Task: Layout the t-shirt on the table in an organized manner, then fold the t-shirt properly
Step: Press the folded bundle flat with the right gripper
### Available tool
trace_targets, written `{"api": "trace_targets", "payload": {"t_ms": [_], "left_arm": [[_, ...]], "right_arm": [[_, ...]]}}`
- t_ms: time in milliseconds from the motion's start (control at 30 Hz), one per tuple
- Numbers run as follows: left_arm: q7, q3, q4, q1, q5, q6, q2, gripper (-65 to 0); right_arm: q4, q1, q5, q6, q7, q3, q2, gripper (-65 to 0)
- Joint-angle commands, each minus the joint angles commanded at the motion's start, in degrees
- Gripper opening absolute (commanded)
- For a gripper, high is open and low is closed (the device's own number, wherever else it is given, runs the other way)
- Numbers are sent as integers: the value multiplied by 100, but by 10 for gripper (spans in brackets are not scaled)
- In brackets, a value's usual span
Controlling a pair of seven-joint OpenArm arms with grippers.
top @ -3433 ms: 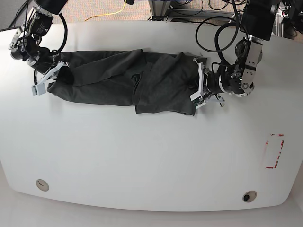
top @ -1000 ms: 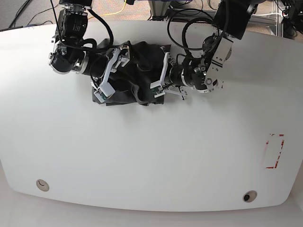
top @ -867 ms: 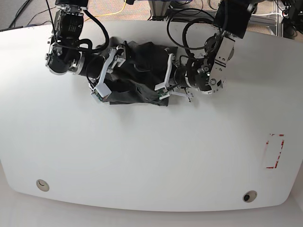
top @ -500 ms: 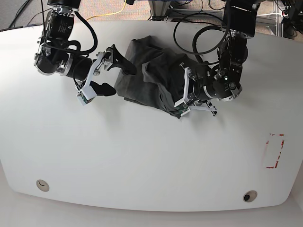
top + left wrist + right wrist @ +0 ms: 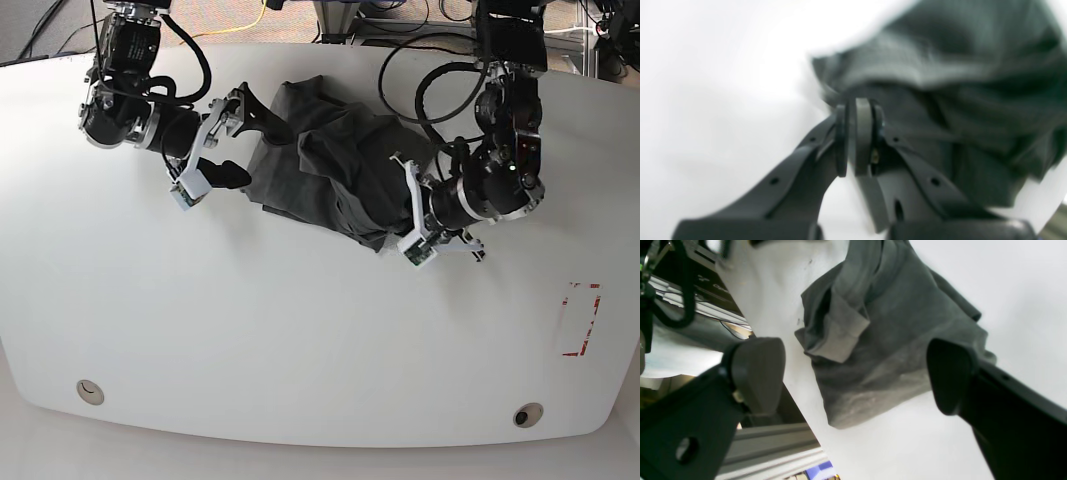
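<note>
The dark grey t-shirt (image 5: 325, 170) lies bunched in a folded heap on the far middle of the white table (image 5: 300, 330). My left gripper (image 5: 395, 225) is at the heap's right front corner. In the left wrist view it (image 5: 858, 133) is shut and empty, above the t-shirt (image 5: 940, 83). My right gripper (image 5: 262, 156) is at the heap's left side. In the right wrist view it (image 5: 853, 376) is open and empty, with the t-shirt (image 5: 880, 356) lying on the table beyond its fingers (image 5: 756, 373).
A red dashed rectangle mark (image 5: 578, 320) is near the table's right edge. Two grommet holes (image 5: 90, 391) (image 5: 526, 414) sit near the front edge. Cables and a metal frame (image 5: 350, 15) lie past the far edge.
The long, spread shirt was gathered into a heap in the middle. The right gripper then let go and opened. The left gripper has moved slightly right and towards the front.
</note>
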Motion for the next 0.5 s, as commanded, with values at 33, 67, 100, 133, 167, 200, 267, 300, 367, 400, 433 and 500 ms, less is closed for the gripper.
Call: {"api": "trace_targets", "payload": {"t_ms": [33,67,100,133,167,200,267,300,367,400,433,500], "left_arm": [[0,-132,0,-26,-44,0,-53,-626],[0,-369,0,-79,-132,0,-141,-626],[0,-563,-9,-123,-193,0,-211,-626],[0,-695,-26,-158,-229,0,-273,-626],[0,-932,-35,-211,-281,0,-369,-626],[0,-1099,-35,-237,-308,0,-413,-626],[0,-1389,-26,-273,-369,0,-501,-626],[0,-1521,-26,-273,-396,0,-545,-626],[0,-1741,-26,-281,-422,0,-695,-626],[0,-1829,-26,-281,-422,0,-756,-626],[0,-1881,-26,-281,-422,0,-809,-626],[0,-2013,-26,-255,-422,0,-932,-626]], "right_arm": [[0,0,-44,0,0,-70,0,0],[0,0,-141,0,0,-158,0,0],[0,0,-237,0,9,-237,-9,0],[0,9,-308,0,18,-290,-9,0],[0,18,-431,0,18,-369,-26,0],[0,26,-501,0,18,-431,-53,0],[0,35,-624,0,18,-563,-149,0],[0,44,-677,0,18,-589,-176,0],[0,62,-835,0,18,-598,-229,0],[-9,114,-923,0,18,-607,-290,0],[-9,158,-993,0,18,-624,-352,0],[-35,220,-1160,0,18,-756,-448,0]]}}
